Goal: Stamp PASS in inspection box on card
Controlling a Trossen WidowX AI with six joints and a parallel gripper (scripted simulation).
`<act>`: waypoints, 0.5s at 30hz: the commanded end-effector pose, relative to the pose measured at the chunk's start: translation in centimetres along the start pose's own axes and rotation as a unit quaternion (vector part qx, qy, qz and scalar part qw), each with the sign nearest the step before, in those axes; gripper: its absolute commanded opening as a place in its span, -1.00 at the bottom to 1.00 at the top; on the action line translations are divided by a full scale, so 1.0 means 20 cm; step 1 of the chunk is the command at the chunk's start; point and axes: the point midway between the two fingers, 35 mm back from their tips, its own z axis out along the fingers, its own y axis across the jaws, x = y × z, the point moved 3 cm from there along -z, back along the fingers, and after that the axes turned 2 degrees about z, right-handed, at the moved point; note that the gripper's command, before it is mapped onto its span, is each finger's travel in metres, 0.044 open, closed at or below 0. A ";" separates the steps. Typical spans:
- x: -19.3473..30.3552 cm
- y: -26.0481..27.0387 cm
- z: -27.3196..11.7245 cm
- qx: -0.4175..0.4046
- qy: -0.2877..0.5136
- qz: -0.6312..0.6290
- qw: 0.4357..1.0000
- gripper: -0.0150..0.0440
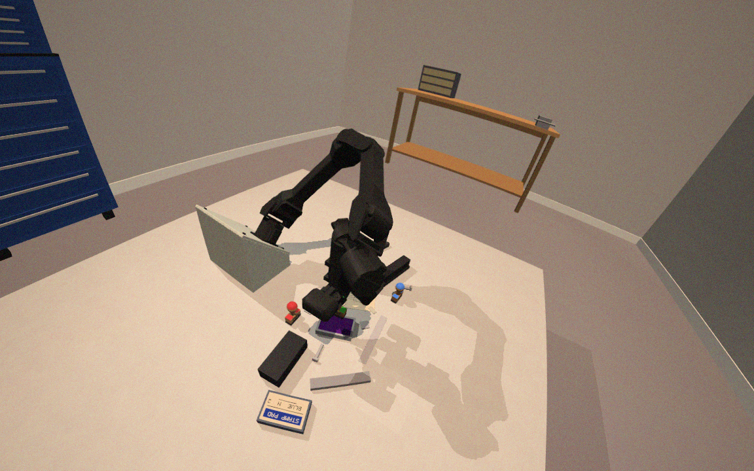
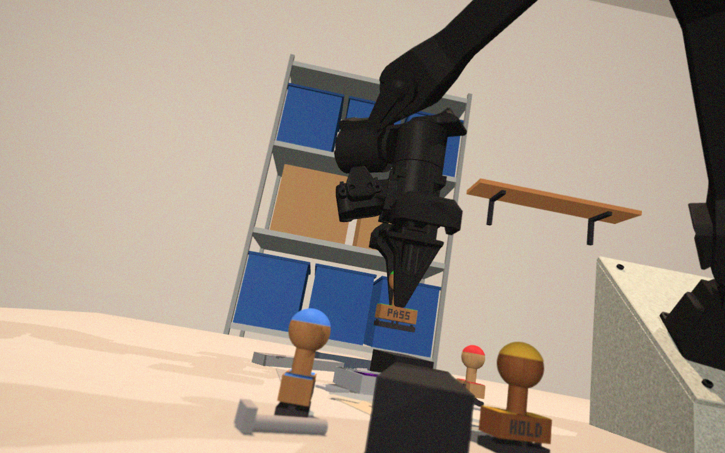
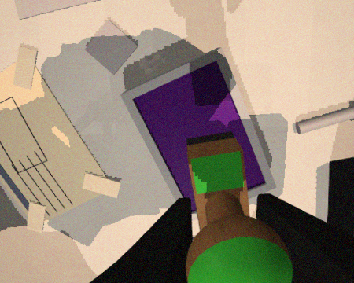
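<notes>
My gripper (image 2: 396, 299) (image 3: 223, 207) is shut on the PASS stamp (image 2: 398, 314) (image 3: 218, 170), which has a wooden block and a green-topped knob. The stamp hangs upright above the open purple ink pad (image 1: 332, 324) (image 2: 354, 380) (image 3: 161, 118), with a gap below it in the exterior view. In the wrist view it overlaps the pad's lower right part. The card (image 3: 63, 157) lies left of the pad in the wrist view, with pale tape pieces on it. Its outlined box (image 3: 30, 128) is cut off at the left edge; no print shows in the visible part. The stamp's underside is hidden.
A red-topped stamp (image 1: 292, 312) (image 2: 471, 372), a blue-topped stamp (image 1: 397, 291) (image 2: 308, 332) and a yellow-topped HOLD stamp (image 2: 514, 422) stand around. A black block (image 1: 283, 357), a bolt (image 3: 326, 119), a grey bar (image 1: 340, 381) and a closed blue stamp pad (image 1: 283, 411) lie near the ink pad.
</notes>
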 end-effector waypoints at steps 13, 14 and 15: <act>0.00 0.00 0.05 -0.002 -0.002 0.003 1.000 -0.49; 0.00 0.00 0.06 -0.002 -0.002 0.003 1.000 -0.49; 0.00 0.00 0.06 -0.002 -0.002 0.003 1.000 -0.49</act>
